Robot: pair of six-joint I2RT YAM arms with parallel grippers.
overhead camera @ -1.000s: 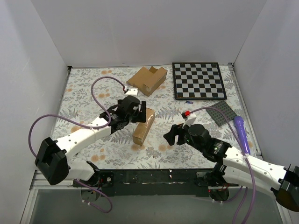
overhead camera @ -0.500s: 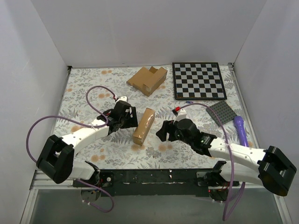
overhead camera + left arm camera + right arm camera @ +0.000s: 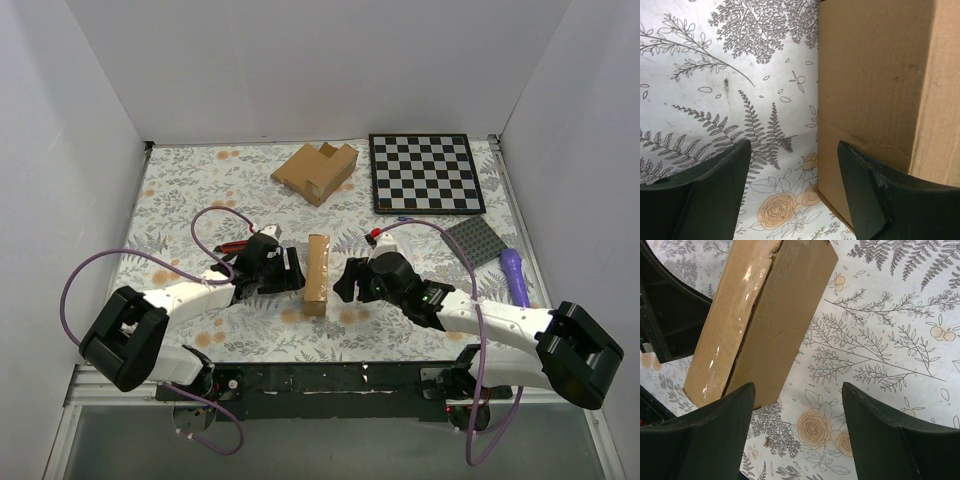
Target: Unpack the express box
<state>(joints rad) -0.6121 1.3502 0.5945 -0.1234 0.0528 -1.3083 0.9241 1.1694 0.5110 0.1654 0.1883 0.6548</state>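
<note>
The express box (image 3: 319, 272) is a small brown carton standing on a long edge in the middle of the floral mat, its long axis running near to far. Clear tape shines along its top seam in the right wrist view (image 3: 730, 335). My left gripper (image 3: 293, 272) is open, low on the box's left side. In the left wrist view (image 3: 795, 192) its right finger (image 3: 875, 200) lies against the box's face (image 3: 870, 85). My right gripper (image 3: 346, 281) is open just right of the box. In the right wrist view (image 3: 797, 435) the box lies ahead of the left finger, apart from it.
A larger notched cardboard box (image 3: 316, 170) sits at the back centre. A chessboard (image 3: 425, 172) lies at the back right. A grey studded plate (image 3: 478, 240) and a purple object (image 3: 514, 275) lie at the right. White walls close in the mat's back and sides.
The box has turned from slanted to nearly straight and slid a little nearer. The left gripper has dropped to its left side and the right gripper has come up to its right side.
</note>
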